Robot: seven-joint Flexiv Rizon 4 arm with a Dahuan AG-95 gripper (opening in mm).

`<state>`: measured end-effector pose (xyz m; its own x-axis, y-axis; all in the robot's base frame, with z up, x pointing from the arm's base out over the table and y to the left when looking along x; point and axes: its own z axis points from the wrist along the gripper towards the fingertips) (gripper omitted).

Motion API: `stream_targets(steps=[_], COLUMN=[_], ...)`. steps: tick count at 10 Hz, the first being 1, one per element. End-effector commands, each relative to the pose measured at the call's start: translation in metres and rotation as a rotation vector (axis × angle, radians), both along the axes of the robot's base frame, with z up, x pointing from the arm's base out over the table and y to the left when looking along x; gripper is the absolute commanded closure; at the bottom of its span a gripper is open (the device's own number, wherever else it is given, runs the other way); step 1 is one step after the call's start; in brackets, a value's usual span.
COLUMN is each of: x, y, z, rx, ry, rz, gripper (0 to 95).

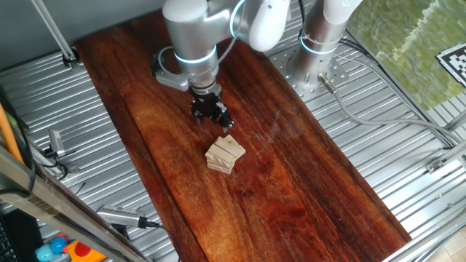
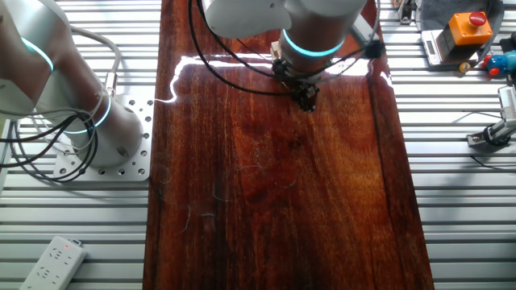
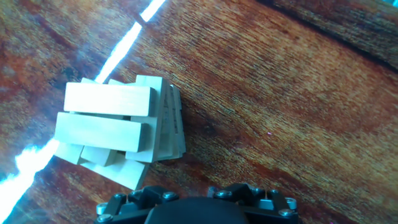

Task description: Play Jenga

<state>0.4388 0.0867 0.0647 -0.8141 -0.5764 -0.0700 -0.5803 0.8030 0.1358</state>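
Note:
The Jenga stack (image 1: 226,154) is a small pile of pale wooden blocks in crossed layers on the dark wood board (image 1: 291,182). In the hand view the Jenga stack (image 3: 115,134) lies left of centre, its layers slightly fanned out. My gripper (image 1: 223,121) hangs just behind and left of the stack, a short gap away, with its black fingers spread wide open and nothing in them. In the other fixed view my gripper (image 2: 309,102) points down at the board and the stack is hidden behind the arm. The hand view shows only the gripper's base at the bottom edge.
The board (image 2: 274,177) lies on a ribbed metal table (image 1: 87,145). The arm's base (image 1: 320,51) stands at the board's far right. A second arm's base (image 2: 97,129) and cables sit left. A power strip (image 2: 52,262) and a box with a red button (image 2: 463,32) lie off the board.

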Motion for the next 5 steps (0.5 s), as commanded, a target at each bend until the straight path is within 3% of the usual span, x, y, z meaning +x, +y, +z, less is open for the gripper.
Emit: stream_targets(steps=[1,3,5], x=[0.0018,0.0016,0.0032], y=[-0.0005,-0.0007,-0.0002], z=[0.0015,0.0018,0.0039], rx=[0.044,0.034,0.045], ry=[0.006,0.001,-0.011], rz=[-0.003,0.009,0.005], gripper=[19.0,19.0,19.0])
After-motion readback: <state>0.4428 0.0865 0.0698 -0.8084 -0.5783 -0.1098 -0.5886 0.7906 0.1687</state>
